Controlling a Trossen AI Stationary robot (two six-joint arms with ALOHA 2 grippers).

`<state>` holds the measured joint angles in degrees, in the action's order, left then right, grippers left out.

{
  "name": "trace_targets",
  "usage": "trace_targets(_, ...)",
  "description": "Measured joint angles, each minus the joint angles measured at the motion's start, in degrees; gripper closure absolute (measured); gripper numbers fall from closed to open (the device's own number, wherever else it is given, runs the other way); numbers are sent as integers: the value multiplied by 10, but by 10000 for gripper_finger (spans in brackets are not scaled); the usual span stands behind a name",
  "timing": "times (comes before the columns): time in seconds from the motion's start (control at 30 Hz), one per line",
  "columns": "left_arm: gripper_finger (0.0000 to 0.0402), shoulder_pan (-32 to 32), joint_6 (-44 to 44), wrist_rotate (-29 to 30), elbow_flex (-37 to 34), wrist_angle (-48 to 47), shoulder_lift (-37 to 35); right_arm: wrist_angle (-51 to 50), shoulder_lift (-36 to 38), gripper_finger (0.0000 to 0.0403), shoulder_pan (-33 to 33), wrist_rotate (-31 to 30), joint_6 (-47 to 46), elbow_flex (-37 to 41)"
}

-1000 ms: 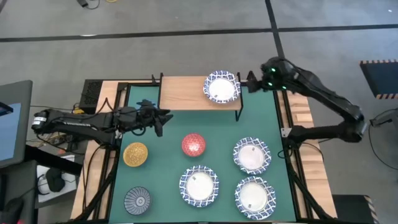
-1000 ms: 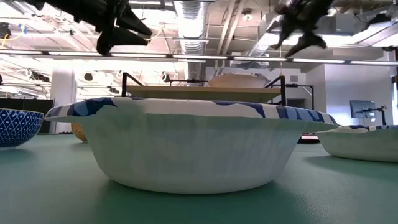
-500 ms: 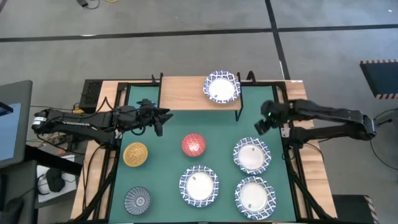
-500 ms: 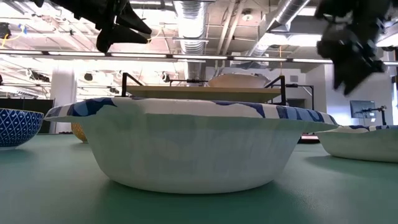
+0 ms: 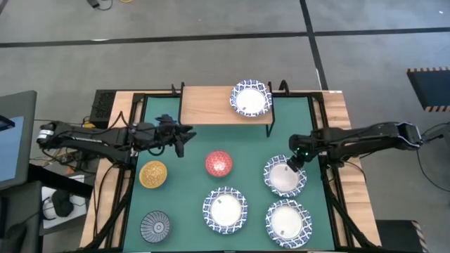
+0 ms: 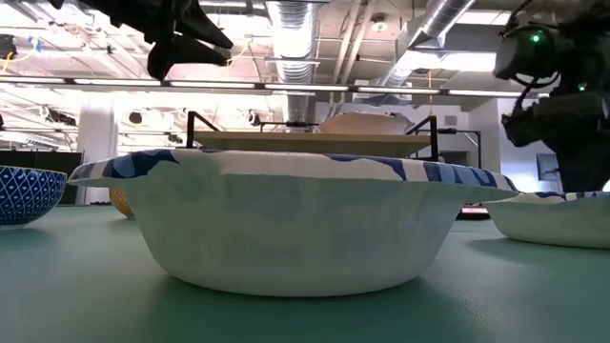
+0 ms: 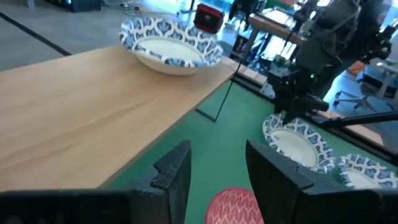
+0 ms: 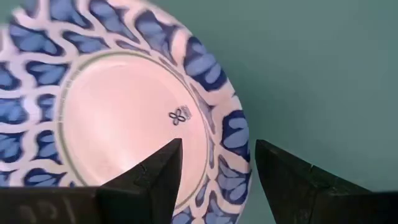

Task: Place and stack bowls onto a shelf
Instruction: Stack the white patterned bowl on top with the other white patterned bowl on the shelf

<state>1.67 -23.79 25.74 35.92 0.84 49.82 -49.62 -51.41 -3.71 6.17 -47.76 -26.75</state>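
The light-wood shelf [image 5: 214,105] stands at the table's far edge, with one white bowl with a blue patterned rim [image 5: 251,98] resting on its right part. Three more white bowls sit on the green mat: [image 5: 285,176], [image 5: 226,209], [image 5: 287,221]. The red bowl [image 5: 219,164], golden yellow bowl [image 5: 153,174] and grey striped bowl [image 5: 155,226] also sit on the mat. The light blue bowl is out of view. My right gripper [image 8: 214,177] is open, pointing down over the far right rim of the middle-right white bowl. My left gripper [image 7: 217,174] is open, hovering left of the red bowl [image 7: 233,205].
The shelf's left and middle parts [image 7: 87,118] are bare wood on thin black legs [image 5: 269,125]. Black frame rails [image 5: 330,190] run along the table's sides. In the low view a white bowl [image 6: 305,224] fills the foreground.
My right gripper has swung from beside the shelf's right end toward the table's near edge and come down over the middle-right white bowl, now pointing down at its rim. The bowls have not moved.
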Motion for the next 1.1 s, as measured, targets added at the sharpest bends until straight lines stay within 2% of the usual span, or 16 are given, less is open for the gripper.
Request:
trace_targets(0.1,265,6,-5,1,0,3,19,0,-4,193,1,0,-12,11)
trace_targets(0.17,265,10,-19,0,0,1,36,5,-5,220,1,0,-17,11)
trace_targets(0.4,265,21,-39,-20,0,57,104,29,-3,377,1,7,-17,2)
trace_targets(0.53,265,21,-39,-30,0,116,137,29,-3,374,1,8,-15,-33)
trace_targets(0.63,265,21,-29,-30,19,113,159,35,-3,372,2,5,-8,-71)
trace_targets(0.87,258,18,49,-13,121,31,215,73,-5,382,3,-16,30,-145)
trace_targets(1.0,234,5,56,-13,185,-16,248,79,-12,382,4,-42,35,-175)
trace_targets(1.1,209,-5,62,-14,227,-37,273,84,-18,382,14,-87,45,-202)
